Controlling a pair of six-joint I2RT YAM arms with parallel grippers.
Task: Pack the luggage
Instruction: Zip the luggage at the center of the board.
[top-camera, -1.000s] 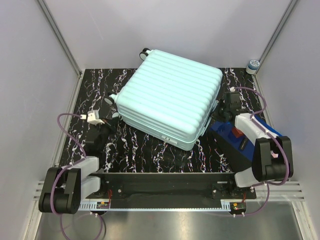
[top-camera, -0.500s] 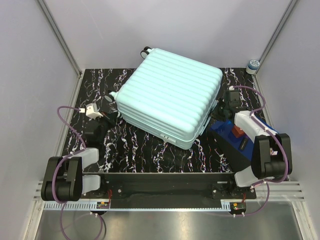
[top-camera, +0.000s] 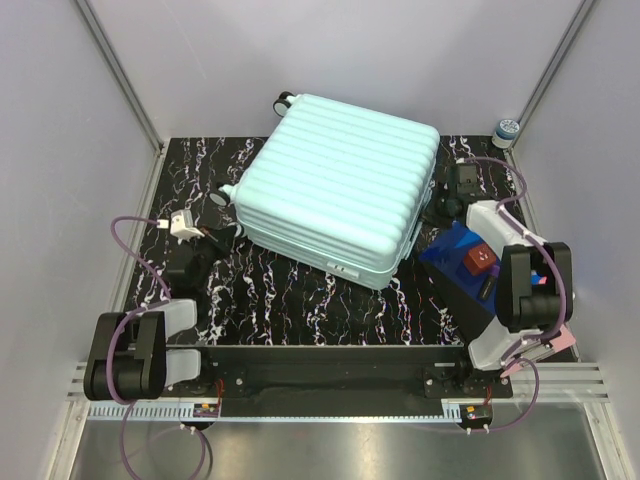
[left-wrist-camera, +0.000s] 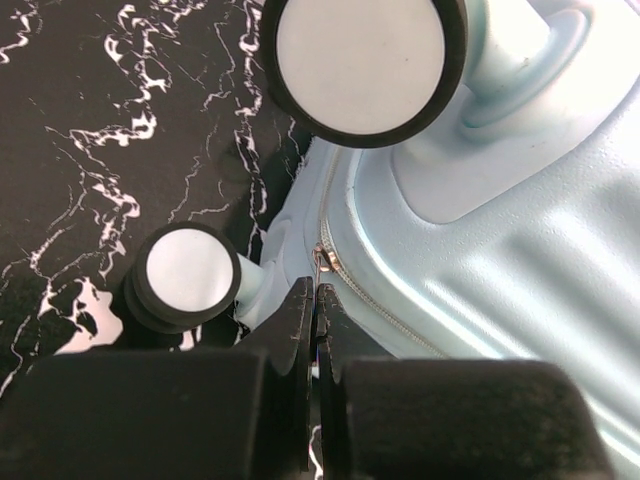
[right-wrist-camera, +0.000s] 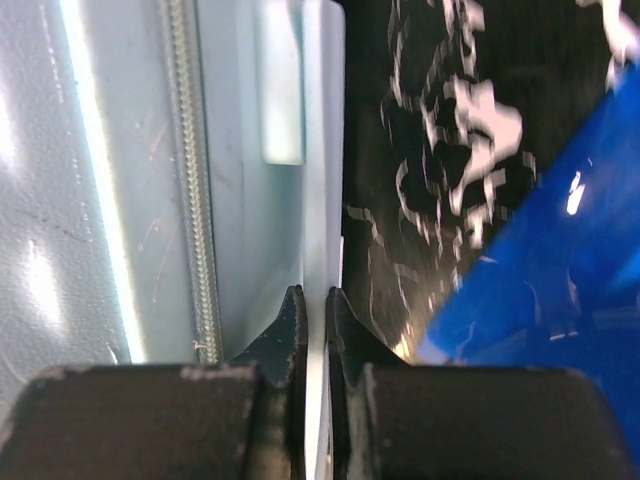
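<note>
Two hands, both at the luggage (top-camera: 335, 190), one on each side. The mint-green case lies shut and flat on the far middle of the black marbled bench (top-camera: 300, 300), ribbed shell up and turned at an angle, wheels toward the left.

Left hand (left-wrist-camera: 313, 300): fingers pressed together, no gap. The tips sit at the zip seam on the wheel end, just below a small metal bit of the zip. Cannot tell if that bit is pinched. Large wheel (left-wrist-camera: 360, 55) above the tips, smaller wheel (left-wrist-camera: 188, 275) just to their left.

Right hand (right-wrist-camera: 312, 300): nearly closed, only a thin slit between the fingers. It is set against the case's right side, beside the zip teeth. Pale shell colour shows in the slit; whether anything is gripped there, cannot tell.

Blue box (top-camera: 462, 272) lies on the bench right of the case, under the right arm, with a red item (top-camera: 478, 260) on top.
</note>
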